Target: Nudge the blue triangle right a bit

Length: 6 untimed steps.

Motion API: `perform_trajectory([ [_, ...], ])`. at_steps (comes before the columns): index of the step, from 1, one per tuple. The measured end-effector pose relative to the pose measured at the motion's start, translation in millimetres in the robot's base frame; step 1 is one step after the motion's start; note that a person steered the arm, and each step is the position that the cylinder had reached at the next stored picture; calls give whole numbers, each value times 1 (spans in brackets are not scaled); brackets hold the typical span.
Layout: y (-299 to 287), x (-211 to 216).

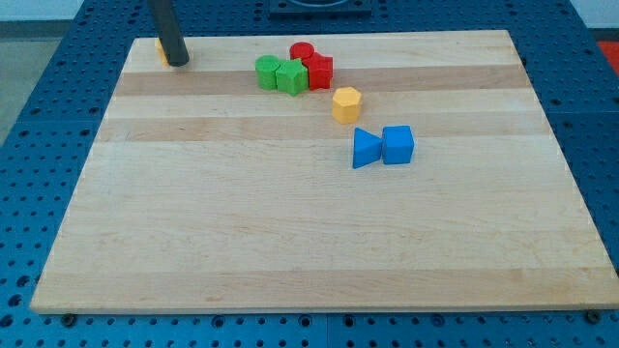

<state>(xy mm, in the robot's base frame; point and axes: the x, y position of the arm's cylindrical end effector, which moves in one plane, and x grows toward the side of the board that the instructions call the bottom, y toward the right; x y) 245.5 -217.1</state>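
One rod tip, my tip point(178, 62), stands at the board's far-left top corner, touching or hiding a small orange block point(161, 48); right of it, green blocks point(280, 73) and red blocks point(312, 64) cluster; further right and lower sits a yellow block point(346, 103); well right and below lies the blue triangle point(366, 148), touching a blue cube point(397, 144). Risk: that cube travels too, or a glancing push turns the triangle. No jaws exist; nothing is held.
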Motion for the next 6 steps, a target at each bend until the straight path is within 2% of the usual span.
perform_trajectory([
  [2, 16, 60],
  [5, 140, 160],
  [6, 186, 164],
])
